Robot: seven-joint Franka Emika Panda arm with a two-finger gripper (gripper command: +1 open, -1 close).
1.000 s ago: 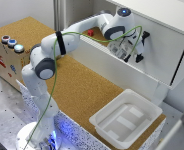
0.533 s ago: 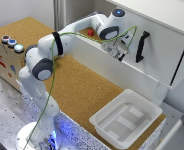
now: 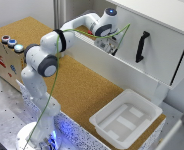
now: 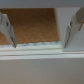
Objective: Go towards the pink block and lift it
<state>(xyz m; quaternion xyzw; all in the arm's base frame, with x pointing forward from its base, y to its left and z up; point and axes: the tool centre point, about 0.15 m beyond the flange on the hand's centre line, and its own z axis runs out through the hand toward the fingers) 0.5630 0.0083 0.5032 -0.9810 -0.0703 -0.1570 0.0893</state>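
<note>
the table top (image 3: pixel 87 90) looks like rough, matt cork. the white tray (image 3: pixel 126 120) seems smooth plastic. the arm (image 3: pixel 47 60) has glossy white shells.

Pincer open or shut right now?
Open: in the wrist view the pincer has its two fingers far apart, cork board showing between, nothing held.

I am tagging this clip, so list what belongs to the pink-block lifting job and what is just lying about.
Job:
- robot's gripper, fingers spread open above the brown cork tabletop
- pink block: visible only in the exterior view

Lying about:
- white plastic tray
- black handle on the white cabinet panel
- wooden box with coloured buttons
</note>
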